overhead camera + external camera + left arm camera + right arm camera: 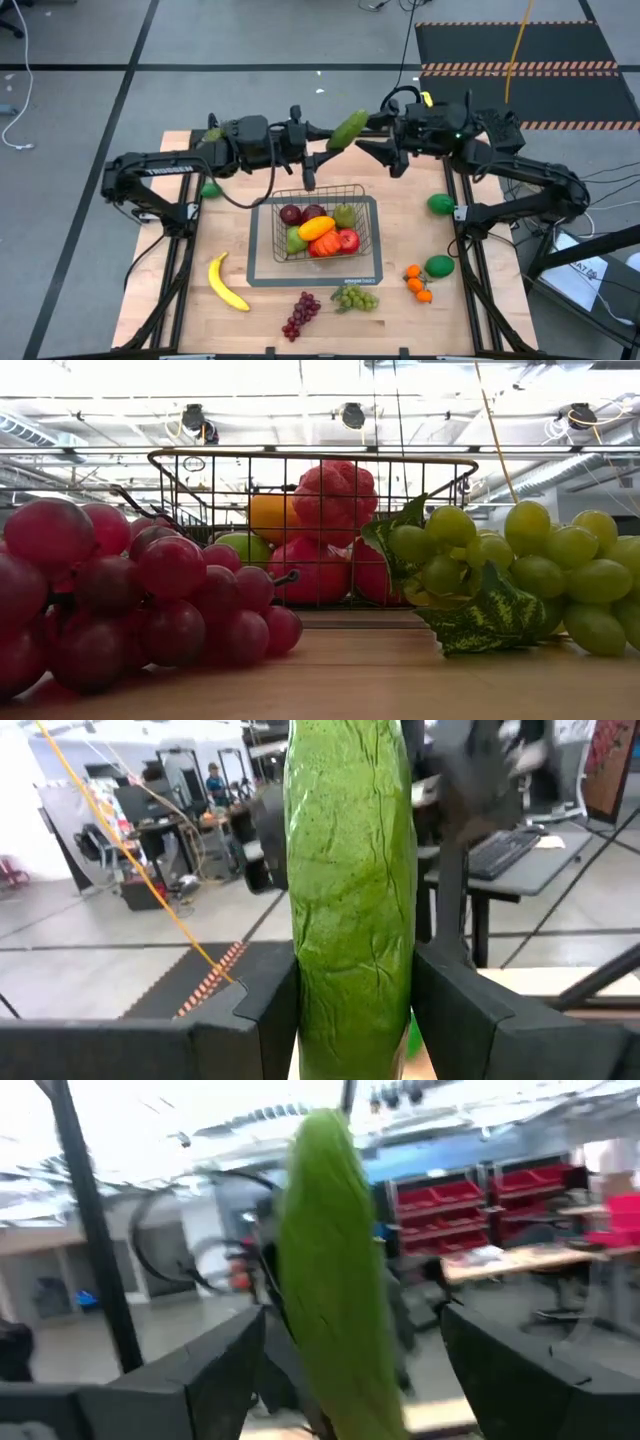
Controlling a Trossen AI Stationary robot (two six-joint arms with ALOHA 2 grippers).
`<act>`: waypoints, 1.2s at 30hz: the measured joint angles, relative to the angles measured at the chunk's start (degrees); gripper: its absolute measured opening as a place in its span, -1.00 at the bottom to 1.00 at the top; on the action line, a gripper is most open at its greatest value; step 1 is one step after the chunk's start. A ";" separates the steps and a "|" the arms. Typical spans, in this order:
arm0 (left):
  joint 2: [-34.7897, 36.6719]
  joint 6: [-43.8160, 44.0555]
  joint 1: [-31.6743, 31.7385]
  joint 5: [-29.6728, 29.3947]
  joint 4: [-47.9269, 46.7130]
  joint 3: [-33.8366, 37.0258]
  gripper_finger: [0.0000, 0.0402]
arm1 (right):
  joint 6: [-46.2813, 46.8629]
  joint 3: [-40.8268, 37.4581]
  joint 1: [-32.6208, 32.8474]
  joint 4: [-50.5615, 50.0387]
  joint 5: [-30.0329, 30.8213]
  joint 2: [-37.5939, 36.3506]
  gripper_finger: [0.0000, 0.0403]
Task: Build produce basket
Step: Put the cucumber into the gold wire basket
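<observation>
The green cucumber is up in the air over the far part of the table, behind the wire basket, between my two grippers. My left gripper comes from the left and is shut on the cucumber. My right gripper faces it from the right and is open. Its fingers stand on either side of the cucumber with a gap on each side. The basket holds red apples, a green pear, an orange piece and a dark fruit. My left gripper pinches the cucumber between its two fingers, on the part near its end toward the left arm. The fingers come level from the table's left and lie across it. The cucumber is lifted clear, and its long free part slants away toward the right arm.
On the table lie a banana, red grapes, green grapes, small oranges, green balls and a green piece by the left arm. Bare wood shows left and right of the basket.
</observation>
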State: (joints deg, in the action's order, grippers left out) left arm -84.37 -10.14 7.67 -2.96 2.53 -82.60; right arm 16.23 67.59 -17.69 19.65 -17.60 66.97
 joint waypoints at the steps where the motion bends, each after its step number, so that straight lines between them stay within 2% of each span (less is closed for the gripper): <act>1: -0.10 0.20 -0.04 0.02 -0.04 0.04 -0.14 | 1.00 0.02 0.26 1.63 -0.63 0.51 0.49; 8: -1.35 0.29 -0.73 0.04 1.15 0.06 -0.14 | 5.77 0.06 1.63 9.35 -0.70 2.39 0.33; 18: -3.64 2.68 -0.73 0.33 2.16 0.10 -0.14 | 8.59 0.06 1.68 9.17 -0.58 2.39 -0.17; 24: -4.05 8.35 -0.85 0.33 2.34 0.08 -0.10 | 8.57 0.06 1.63 8.89 -0.44 2.39 -0.34; 28: -4.05 9.38 -1.77 -0.82 2.64 0.08 0.09 | 8.82 0.06 1.70 8.97 -0.66 2.31 -0.35; 31: -4.05 11.48 -2.53 -3.60 2.35 0.08 0.31 | 9.63 0.06 1.70 8.76 -0.66 2.33 -0.35; 36: -3.56 14.66 -2.94 -4.01 1.80 0.08 0.70 | 10.42 0.06 1.70 8.27 -0.70 2.35 -0.35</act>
State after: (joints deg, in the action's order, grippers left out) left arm -87.93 4.52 4.73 -6.97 4.33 -82.52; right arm 26.65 67.66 -15.99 27.92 -18.31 69.32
